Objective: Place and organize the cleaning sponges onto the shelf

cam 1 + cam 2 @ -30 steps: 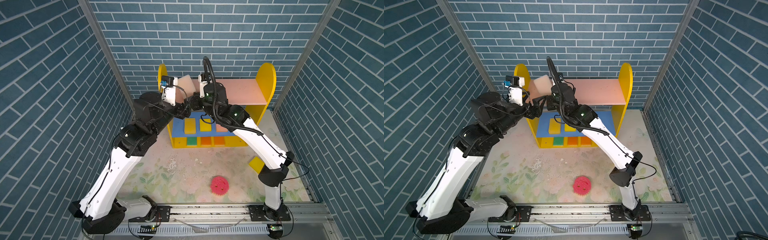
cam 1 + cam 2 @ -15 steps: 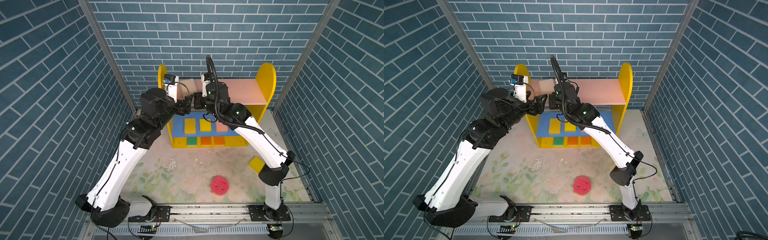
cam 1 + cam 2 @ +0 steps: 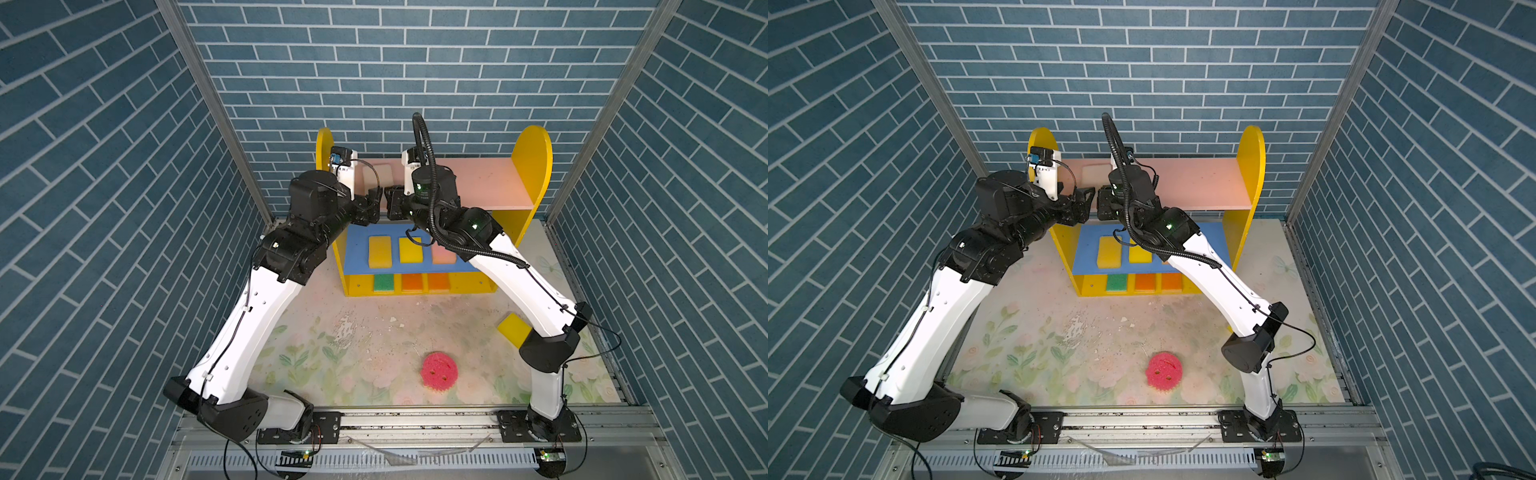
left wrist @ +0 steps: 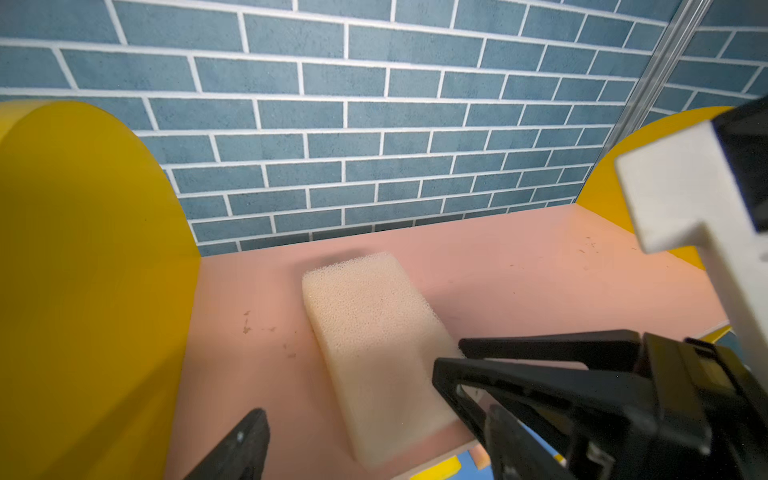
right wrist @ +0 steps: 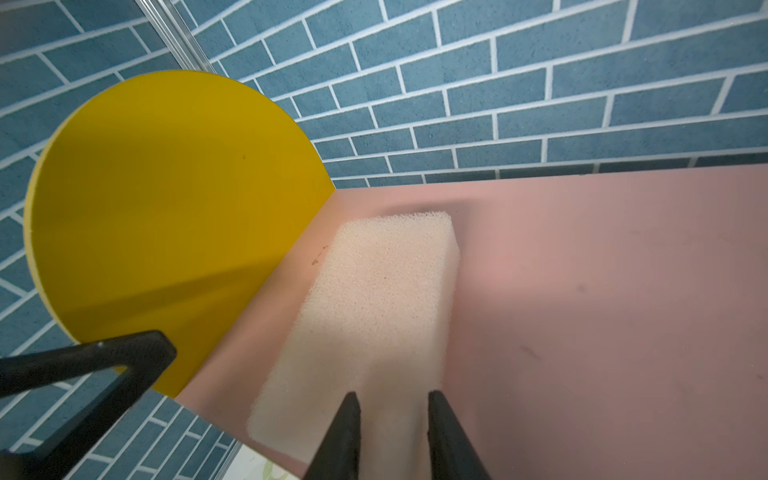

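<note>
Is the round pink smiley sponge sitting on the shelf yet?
No, the round pink smiley sponge lies on the floral mat, well in front of the shelf.

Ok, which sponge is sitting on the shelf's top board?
The cream sponge, lying flat on the pink upper board; every other sponge sits lower down.

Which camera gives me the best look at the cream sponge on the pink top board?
The left wrist view: the cream sponge lies flat there, nearly its whole outline visible. In the right wrist view the right claw covers its near end. In both top views it is just a small patch.
</note>
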Controlling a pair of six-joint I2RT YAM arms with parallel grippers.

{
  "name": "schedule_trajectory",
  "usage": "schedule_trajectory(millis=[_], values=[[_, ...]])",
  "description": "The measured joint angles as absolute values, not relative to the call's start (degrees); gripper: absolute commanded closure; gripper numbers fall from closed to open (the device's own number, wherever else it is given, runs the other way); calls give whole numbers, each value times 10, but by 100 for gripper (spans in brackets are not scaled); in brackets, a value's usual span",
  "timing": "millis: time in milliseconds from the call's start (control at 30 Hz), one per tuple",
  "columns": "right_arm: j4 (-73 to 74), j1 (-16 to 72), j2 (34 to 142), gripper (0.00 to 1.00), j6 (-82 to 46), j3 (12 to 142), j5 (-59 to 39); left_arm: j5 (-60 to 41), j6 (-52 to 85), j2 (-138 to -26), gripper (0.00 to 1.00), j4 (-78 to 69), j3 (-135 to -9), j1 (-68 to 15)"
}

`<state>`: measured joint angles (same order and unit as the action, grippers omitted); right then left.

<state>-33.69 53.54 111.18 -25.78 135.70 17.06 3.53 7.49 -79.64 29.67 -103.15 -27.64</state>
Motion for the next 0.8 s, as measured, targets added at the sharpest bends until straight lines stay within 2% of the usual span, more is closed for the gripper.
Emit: schedule_trajectory(millis=[467,800], values=[[-316,535,1074,55,-264,1308,160,14,96,-794,18,290,-1027,-261],[-320,531,1069,52,-263,1308,163,3,99,-768,18,288,-1012,-261]])
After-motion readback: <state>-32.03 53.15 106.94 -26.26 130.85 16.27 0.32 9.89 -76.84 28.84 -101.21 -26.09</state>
